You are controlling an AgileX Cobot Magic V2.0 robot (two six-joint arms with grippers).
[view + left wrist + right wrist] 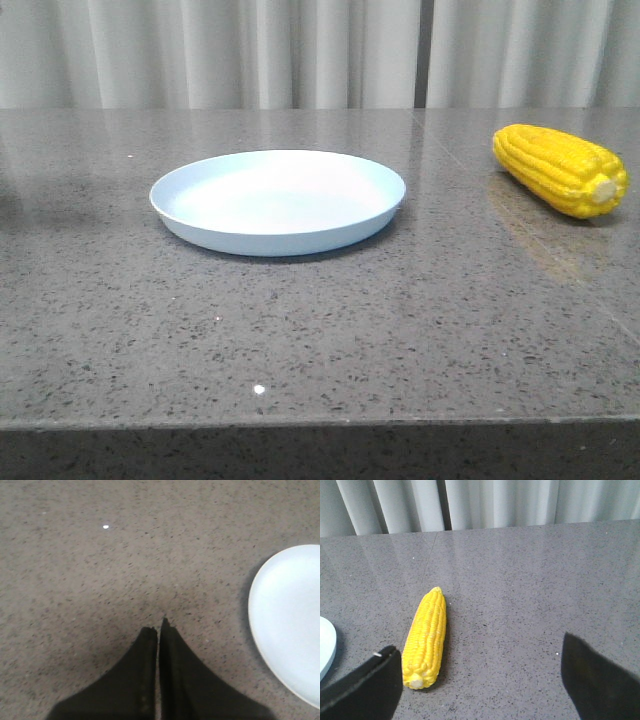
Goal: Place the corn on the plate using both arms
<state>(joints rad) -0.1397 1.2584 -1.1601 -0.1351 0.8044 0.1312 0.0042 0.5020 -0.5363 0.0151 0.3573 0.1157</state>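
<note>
One glossy yellow corn [560, 168] with a pale stub end lies on the bench [300, 330], right of the plate [278, 200]. Left tool [159, 627] closed empty; right tool [480, 672] spread wide.

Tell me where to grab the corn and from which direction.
Grip the corn across its thick middle, coming down from above with the right gripper, which is open and near it. The cob lies flat on the table, off the plate, so its rounded sides are free; the ends taper and would probably slip.
</note>
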